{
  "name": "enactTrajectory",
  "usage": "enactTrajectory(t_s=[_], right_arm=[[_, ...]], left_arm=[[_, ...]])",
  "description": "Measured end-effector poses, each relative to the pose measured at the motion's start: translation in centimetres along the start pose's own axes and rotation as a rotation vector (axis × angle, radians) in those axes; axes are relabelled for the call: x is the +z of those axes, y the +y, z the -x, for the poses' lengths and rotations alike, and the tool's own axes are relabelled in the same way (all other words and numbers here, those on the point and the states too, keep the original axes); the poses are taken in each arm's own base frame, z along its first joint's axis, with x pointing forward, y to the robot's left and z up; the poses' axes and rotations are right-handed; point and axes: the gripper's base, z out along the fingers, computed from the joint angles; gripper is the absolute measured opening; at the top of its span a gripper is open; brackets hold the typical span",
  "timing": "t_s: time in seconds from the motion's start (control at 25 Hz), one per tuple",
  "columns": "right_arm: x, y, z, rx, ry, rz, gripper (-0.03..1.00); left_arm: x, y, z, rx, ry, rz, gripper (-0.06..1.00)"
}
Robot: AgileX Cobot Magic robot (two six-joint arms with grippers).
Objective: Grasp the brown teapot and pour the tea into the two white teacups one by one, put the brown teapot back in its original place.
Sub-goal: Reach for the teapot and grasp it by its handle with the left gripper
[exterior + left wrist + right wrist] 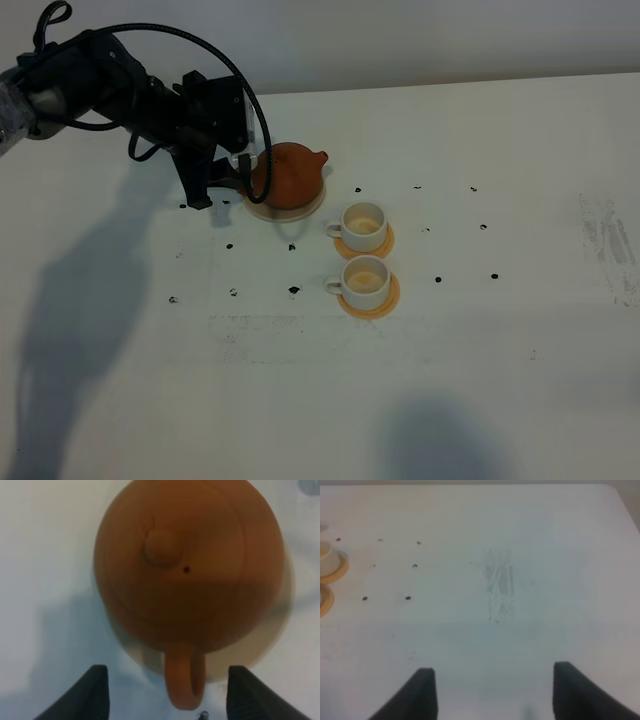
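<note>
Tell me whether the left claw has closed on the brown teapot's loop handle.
No: the left claw stands open, both fingers clear of the round reddish-brown clay teapot's loop handle.

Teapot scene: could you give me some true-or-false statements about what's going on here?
1. The teapot sits on the beige coaster. True.
2. The left end effector is clamped on the teapot's handle. False: it is open, the handle between its jaws, untouched.
3. Both cups stand on orange coasters. True.
4. The teapot's lid is off. False: it is on.
5. The right end effector holds a cup. False: it is open and empty.
</note>
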Motion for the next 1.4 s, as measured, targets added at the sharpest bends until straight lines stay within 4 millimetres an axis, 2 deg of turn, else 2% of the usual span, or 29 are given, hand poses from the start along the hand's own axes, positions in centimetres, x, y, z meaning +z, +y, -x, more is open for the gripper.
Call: enactTrajectory(t_s=[0.2, 0.44, 0.68, 1.4], right_arm=[[0.0, 0.0, 0.0, 0.0, 0.0, 0.0, 0.51], [0.0, 0.0, 0.0, 0.0, 0.0, 0.0, 0.51], [0.0, 0.0, 0.0, 0.0, 0.0, 0.0, 0.51], [0.0, 0.0, 0.0, 0.0, 0.0, 0.0, 0.51]], left_arm=[[0.3, 0.0, 0.1, -0.038, -0.024, 0.009, 0.51], [1.6, -0.1, -0.4, -0.096, -0.039, -0.018, 0.51], [1.4, 0.6, 0.1, -0.105, -0.054, -0.009, 0.51], [1.5, 0.0, -0.5, -0.098, -0.03, -0.085, 0.51]])
